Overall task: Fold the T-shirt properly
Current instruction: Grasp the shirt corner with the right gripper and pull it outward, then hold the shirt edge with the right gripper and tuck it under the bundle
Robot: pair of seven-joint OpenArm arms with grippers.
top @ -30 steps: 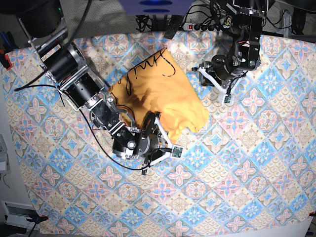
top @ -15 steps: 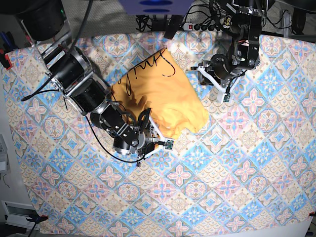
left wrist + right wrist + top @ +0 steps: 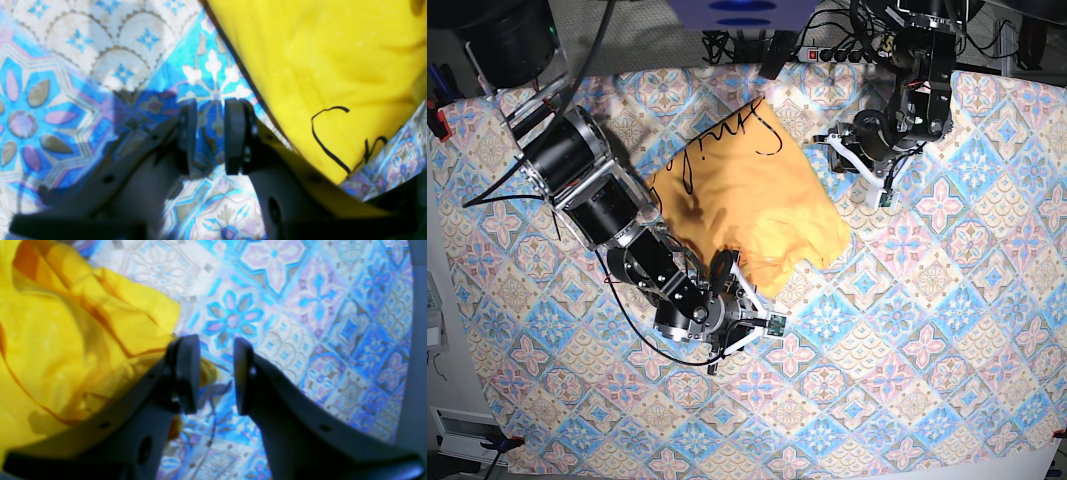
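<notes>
1. On the tile-patterned cloth [image 3: 907, 330] lies the T-shirt [image 3: 747, 205], folded into a rough wedge, black lettering along its upper edge.
2. Right gripper [image 3: 217, 375]: jaws parted, nothing between them, poised just beside the shirt's rumpled lower edge.
3. Left gripper [image 3: 208, 136]: jaws slightly apart and empty, over bare cloth beside the shirt's straight edge.

Looks like a robotics lab bench: 2 black arms [image 3: 617, 215] mounted over a table draped in a blue-pink tile-patterned cloth [image 3: 927, 320]. Power strip [image 3: 832, 52] and tangled black cables [image 3: 727, 45] along the far edge, grey floor beyond, red clamps [image 3: 437, 120] pinning the cloth at the side.
</notes>
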